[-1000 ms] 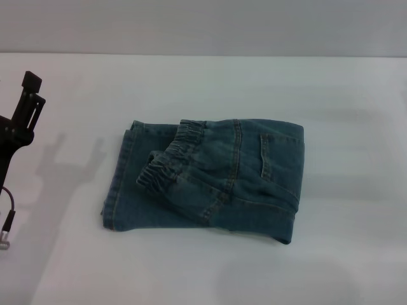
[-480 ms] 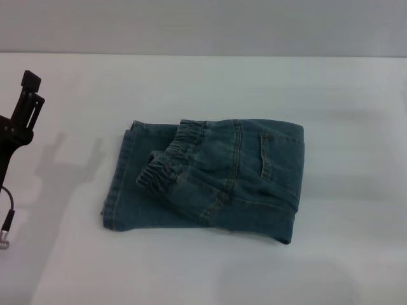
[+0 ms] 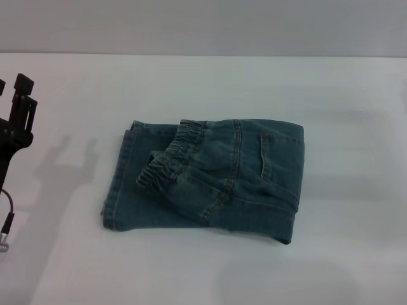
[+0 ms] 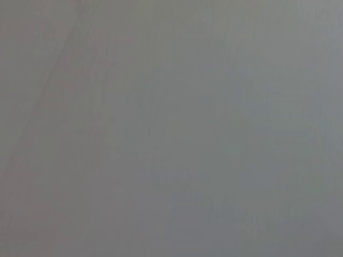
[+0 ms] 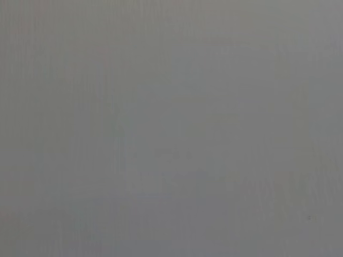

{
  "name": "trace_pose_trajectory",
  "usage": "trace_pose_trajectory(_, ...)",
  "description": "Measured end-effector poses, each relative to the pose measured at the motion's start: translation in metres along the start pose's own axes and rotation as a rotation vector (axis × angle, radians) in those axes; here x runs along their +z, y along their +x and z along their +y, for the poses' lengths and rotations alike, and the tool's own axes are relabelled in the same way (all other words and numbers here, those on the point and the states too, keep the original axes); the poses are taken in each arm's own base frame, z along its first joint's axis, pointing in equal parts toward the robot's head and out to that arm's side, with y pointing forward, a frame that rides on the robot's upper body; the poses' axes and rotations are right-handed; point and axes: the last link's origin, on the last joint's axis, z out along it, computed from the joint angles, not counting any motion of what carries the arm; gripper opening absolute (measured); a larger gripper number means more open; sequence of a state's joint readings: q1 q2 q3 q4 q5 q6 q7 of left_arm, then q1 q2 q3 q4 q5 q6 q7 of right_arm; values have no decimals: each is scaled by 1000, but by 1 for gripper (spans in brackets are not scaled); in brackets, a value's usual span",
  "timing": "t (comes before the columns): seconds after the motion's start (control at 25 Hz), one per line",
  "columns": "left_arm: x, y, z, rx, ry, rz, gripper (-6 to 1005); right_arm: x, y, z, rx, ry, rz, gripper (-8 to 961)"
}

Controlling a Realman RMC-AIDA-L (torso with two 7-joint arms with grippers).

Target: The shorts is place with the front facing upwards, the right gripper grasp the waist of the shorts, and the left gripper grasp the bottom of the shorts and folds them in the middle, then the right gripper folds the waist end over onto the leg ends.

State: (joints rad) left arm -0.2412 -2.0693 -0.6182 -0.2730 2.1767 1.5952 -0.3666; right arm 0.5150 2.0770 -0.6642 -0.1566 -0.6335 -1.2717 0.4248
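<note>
One shorts folded; left gripper apart, jaws open.

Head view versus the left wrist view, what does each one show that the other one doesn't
Only the head view shows the folded denim shorts lying on the white table, elastic waistband folded over on top, leg hems toward the robot's left. It also shows the left end effector raised at the left edge, apart from the shorts, fingers spread. The left wrist view shows only a plain grey surface, nothing the head view lacks. Shared: neither shows the right end effector.
</note>
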Motion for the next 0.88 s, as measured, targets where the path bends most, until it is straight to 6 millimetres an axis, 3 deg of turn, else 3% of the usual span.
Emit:
trace_pose_trajectory(0.16, -1, 0, 0, 0, 2, -2, 521, -1, 0, 0, 2, 1, 2, 559)
trace_pose_trajectory(0.84, 2, -5, 0, -5, 7, -32, 551, -1, 1, -1, 9, 13, 5, 558)
trace_pose_trajectory(0.88, 2, -5, -1, -5, 8, -31, 593, -1, 1, -1, 9, 13, 5, 558)
